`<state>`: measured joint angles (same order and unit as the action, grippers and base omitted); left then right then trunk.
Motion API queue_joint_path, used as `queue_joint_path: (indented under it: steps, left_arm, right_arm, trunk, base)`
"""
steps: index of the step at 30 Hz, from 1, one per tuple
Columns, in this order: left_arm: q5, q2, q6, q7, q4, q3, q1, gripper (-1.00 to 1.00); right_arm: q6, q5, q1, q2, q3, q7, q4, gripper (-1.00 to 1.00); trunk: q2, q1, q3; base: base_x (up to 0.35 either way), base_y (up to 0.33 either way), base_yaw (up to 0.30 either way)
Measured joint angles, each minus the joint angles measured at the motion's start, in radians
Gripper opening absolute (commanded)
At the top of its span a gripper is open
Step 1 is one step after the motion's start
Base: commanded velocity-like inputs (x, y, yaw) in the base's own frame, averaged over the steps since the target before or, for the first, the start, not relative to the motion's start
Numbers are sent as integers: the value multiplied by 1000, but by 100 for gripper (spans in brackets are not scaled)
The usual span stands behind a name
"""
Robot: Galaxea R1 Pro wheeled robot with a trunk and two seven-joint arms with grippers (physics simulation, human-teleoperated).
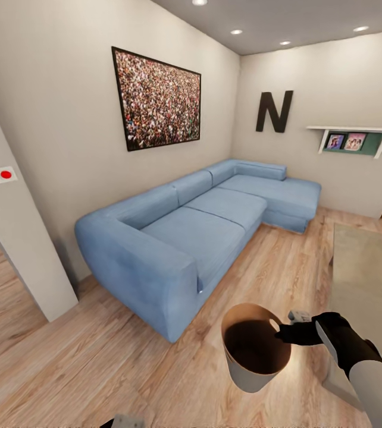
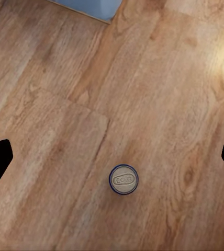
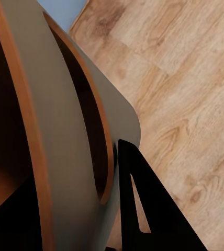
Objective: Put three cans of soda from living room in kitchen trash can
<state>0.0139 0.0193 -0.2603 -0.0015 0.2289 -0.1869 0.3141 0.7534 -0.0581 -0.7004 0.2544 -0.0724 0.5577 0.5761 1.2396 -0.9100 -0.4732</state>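
Bright ceiling spotlights (image 1: 237, 31); wide-angle bowing, perhaps slightly soft

A large black block letter "N" (image 1: 274, 111) hangs on the pale far wall at about one o'clock, above the far end of the light blue corner sofa (image 1: 203, 229). The embossed marking on the silvery top of the blue-rimmed drink can (image 2: 124, 179) reads "cola".

The grey, tan-rimmed tash can (image 1: 251, 351) hangs upright above the floor; a blue-rimmed soda can (image 2: 124, 179) apparently stands upright.
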Motion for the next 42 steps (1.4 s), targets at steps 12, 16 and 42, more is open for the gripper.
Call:
queue_joint_path:
  steps: [12,16,42]
  left_arm:
    - [-1,1,-3,0,0,0,0,100]
    - [-2,1,-4,0,0,0,0,100]
    - [1,1,-12,0,-2,-3,0,100]
  right_arm:
    - [0,0,0,-1,3,0,0,-100]
    - [0,1,0,0,3,0,0,-100]
    - [0,2,1,0,2,0,11,-100]
  trunk:
    - [84,-46,-56]
    - [112,-61,-75]
    - [294,-161,-196]
  base:
    - [0,0,0]
    - [0,0,0]
    - [0,0,0]
